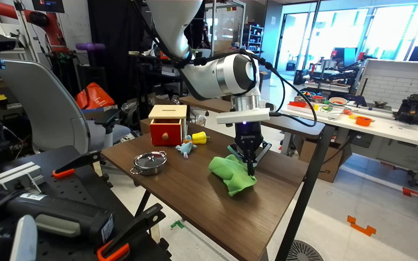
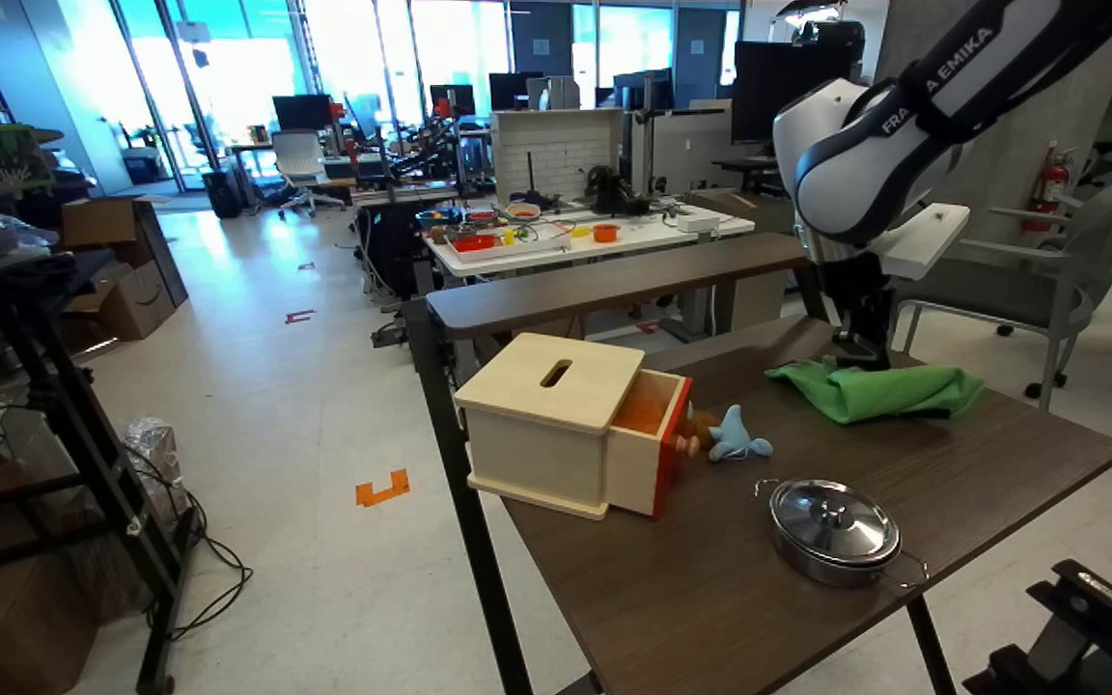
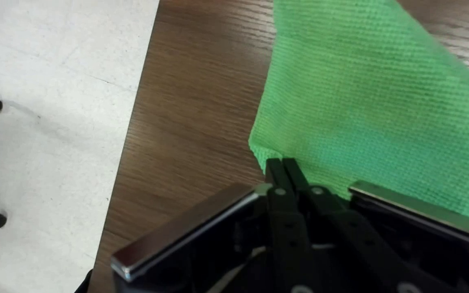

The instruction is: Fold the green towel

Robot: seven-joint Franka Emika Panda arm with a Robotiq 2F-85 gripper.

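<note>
The towel [image 1: 230, 174] is lying on the table [image 1: 191, 181], its green sheet rumpled and rising in soft folds. In both exterior views, the arm [image 1: 209, 79] is extending above the towel, and the gripper [image 3: 282, 162] is pointing downward at the towel's margin. In the wrist view, the two fingers [image 3: 276, 183] are standing clenched, pressed side by side, their tips meeting at the towel's edge close to one corner; whether a pinch of towel is sitting between them cannot be told. The same view is showing a strip of the table running between the towel and the table's edge, with pale floor [image 3: 55, 142] lying beyond.

Well apart from the towel, the pot [image 2: 821, 569] is standing upright, its lid [image 2: 812, 526] sitting on top. The pale-sided box [image 2: 537, 458] is also standing on the table; its red-fronted drawer [image 2: 635, 473] is projecting partway, and the orange-tinted interior is showing from above. In an exterior view, the blue toy [image 1: 186, 148] is lying just beside the drawer's front, and the yellow pepper [image 1: 199, 137] is lying just beside the toy.
</note>
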